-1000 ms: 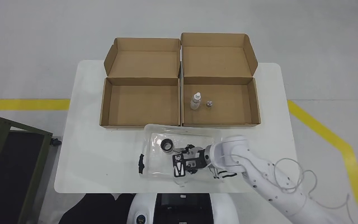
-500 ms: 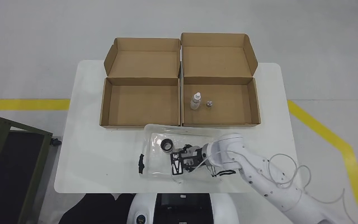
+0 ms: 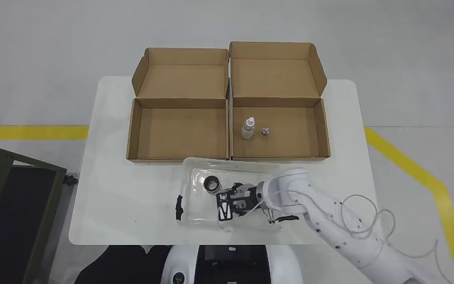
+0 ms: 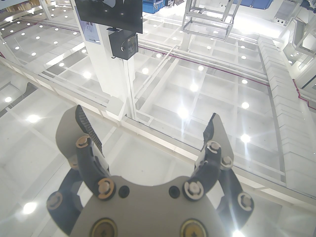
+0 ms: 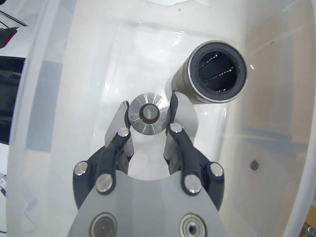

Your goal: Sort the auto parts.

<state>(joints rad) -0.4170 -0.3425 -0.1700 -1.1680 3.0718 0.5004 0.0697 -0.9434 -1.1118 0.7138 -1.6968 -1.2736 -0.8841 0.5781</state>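
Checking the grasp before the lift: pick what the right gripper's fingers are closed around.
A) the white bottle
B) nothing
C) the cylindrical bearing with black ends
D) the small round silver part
D: in the right wrist view the right gripper has a finger pressed on each side of the small round silver part inside the clear bin, while the cylindrical bearing lies beside it, ungripped.

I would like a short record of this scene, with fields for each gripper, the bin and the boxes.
Right gripper: shut on a metal disc inside the clear bin
Bin also holds: a cylindrical bearing beside the disc
Left gripper: open, holding nothing
Right cardboard box: a white bottle and a small metal part
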